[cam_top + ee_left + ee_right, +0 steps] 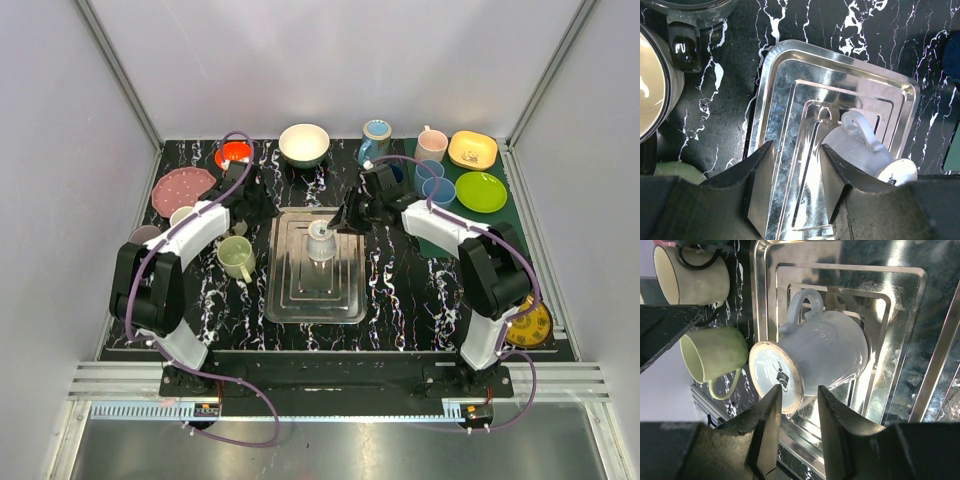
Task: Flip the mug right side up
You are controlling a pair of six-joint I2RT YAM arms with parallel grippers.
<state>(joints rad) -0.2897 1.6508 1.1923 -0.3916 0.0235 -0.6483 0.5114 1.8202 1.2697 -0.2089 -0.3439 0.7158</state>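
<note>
The overturned mug [825, 350] is found base-first just ahead of the right end effector [798, 392], which is closing and empty.

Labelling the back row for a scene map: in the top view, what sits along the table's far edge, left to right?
red dish → white bowl → blue mug → pink mug → yellow dish

Mug [830, 347]: glazed ceramic, glossy. Tray [905, 315]: polished metal, mirror-like. Tabletop [725, 100]: black marble-look, smooth w/ sheen.
</note>
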